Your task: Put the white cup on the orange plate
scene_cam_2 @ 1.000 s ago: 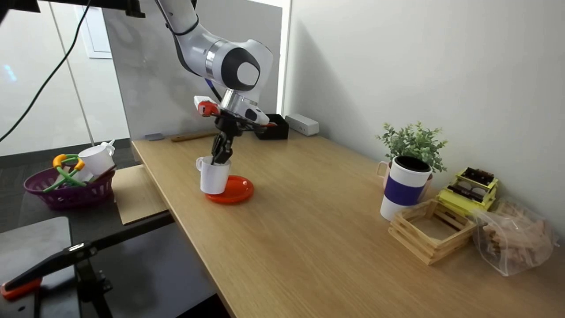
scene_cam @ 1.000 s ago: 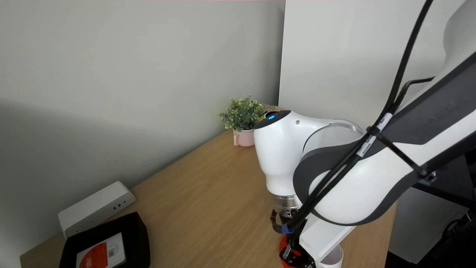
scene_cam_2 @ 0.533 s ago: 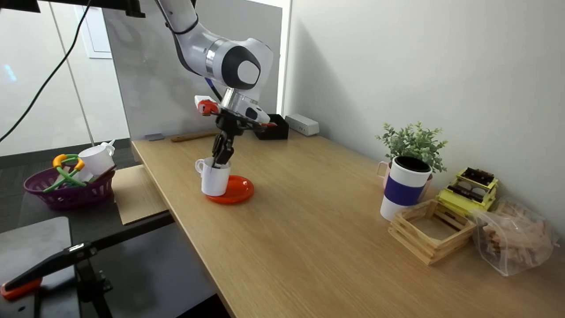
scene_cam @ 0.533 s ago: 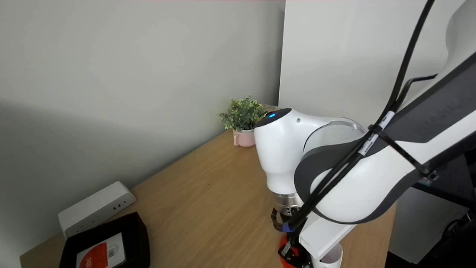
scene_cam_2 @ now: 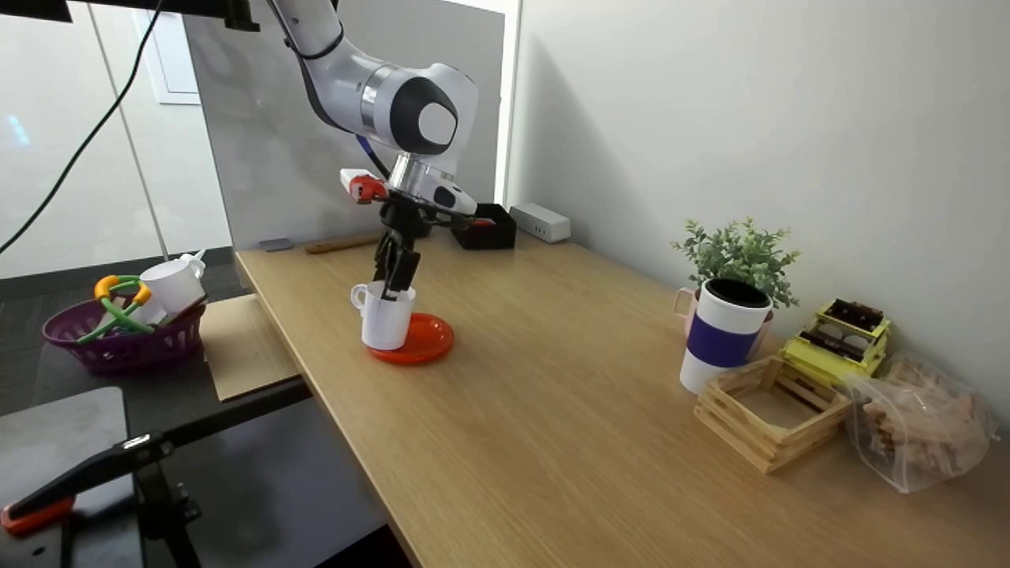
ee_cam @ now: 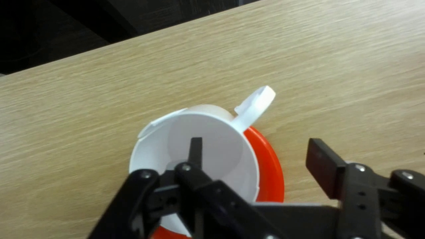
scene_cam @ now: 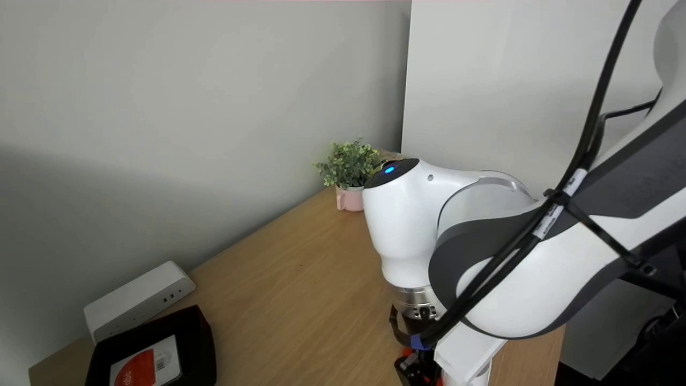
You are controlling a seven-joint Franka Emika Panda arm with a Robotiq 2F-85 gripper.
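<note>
Gripper [ee_cam: 259,159] is spread wide, its two fingers well apart. In the wrist view, one shows over the mouth of the white cup [scene_cam_2: 386,325] and the other is outside it. I can't tell if they touch the cup. The white cup sits about upright on the orange plate [scene_cam_2: 434,339], way over to one side, and its bottom seems to reach the plate's edge. Its handle sticks out past the plate. The plate lies flat on the brown surface [scene_cam_2: 568,355]. The big white arm [scene_cam_2: 426,110] hangs above the plate.

In an exterior view, far to the right of the plate, a tall cup [scene_cam_2: 720,339] with a blue band stands in front of a leafy plant [scene_cam_2: 742,252] in a pink mug [scene_cam: 350,199]. Also far to the right of the plate are a little wooden crate [scene_cam_2: 734,427], a yellow thing [scene_cam_2: 828,364] and a clear bag [scene_cam_2: 919,430]. Behind the plate there are a wooden stick [scene_cam_2: 343,244], a black tray [scene_cam_2: 495,237] and a white box [scene_cam_2: 541,224]. Off to the left of the plate, lower than the surface, a purple basket [scene_cam_2: 130,359] has a green and orange thing [scene_cam_2: 118,312] poking out of it.
</note>
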